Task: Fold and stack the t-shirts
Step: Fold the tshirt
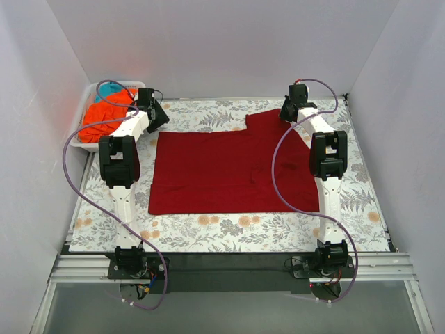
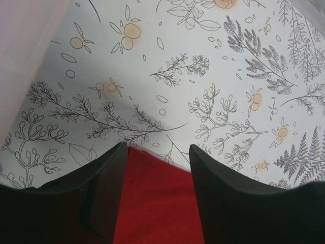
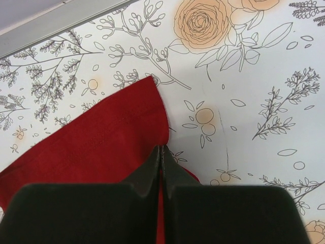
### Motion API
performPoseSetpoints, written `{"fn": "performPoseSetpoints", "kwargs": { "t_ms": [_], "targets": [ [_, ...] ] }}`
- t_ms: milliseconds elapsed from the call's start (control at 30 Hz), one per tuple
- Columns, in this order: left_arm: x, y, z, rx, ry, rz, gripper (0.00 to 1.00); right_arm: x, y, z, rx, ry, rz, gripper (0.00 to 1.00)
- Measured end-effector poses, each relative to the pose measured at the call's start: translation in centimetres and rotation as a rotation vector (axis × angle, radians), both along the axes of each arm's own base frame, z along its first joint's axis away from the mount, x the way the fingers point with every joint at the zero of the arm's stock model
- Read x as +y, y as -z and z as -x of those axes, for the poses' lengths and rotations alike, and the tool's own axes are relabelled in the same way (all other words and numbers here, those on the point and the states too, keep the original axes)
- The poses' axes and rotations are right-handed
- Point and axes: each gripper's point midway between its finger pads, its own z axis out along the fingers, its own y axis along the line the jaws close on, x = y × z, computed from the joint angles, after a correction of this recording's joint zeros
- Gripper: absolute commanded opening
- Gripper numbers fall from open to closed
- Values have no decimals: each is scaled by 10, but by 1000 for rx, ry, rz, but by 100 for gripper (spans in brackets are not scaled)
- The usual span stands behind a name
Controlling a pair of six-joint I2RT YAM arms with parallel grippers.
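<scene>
Fingers of the right gripper (image 3: 160,152) are pressed together on an edge of the dark red t-shirt (image 3: 96,152), a pinch only its wrist view shows. The left gripper (image 2: 158,147) is half open, with red cloth lying below the gap; whether it touches I cannot tell. Only the overhead view shows the shirt spread flat on the floral tablecloth (image 1: 229,226) between both arms. Just left of the left jaws, the white basket (image 1: 88,92) holds the orange t-shirt (image 1: 103,115) and the teal t-shirt (image 1: 109,89).

Left arm (image 1: 125,202) and right arm (image 1: 329,198) are white tubes with blocky black joints, purple cables (image 1: 67,142) looping alongside, fingers (image 2: 238,203) matte black.
</scene>
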Motion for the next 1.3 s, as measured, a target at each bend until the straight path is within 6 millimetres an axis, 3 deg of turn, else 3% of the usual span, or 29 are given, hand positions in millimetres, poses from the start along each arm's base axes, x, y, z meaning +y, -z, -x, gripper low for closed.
{"fn": "performPoseSetpoints", "kwargs": {
  "t_ms": [567, 733, 900, 1067, 1300],
  "targets": [
    [9, 11, 3, 23, 0, -73, 41, 0, 0, 0, 2, -12, -14, 1],
    [1, 25, 7, 50, 15, -83, 37, -1, 0, 0, 3, -8, -17, 1],
    [0, 26, 5, 39, 10, -82, 36, -2, 0, 0, 5, -5, -26, 1],
    [3, 27, 5, 33, -4, -85, 29, -2, 0, 0, 5, -2, -30, 1],
    [9, 28, 8, 32, -31, -94, 8, -1, 0, 0, 6, -2, -34, 1]
  ]
}}
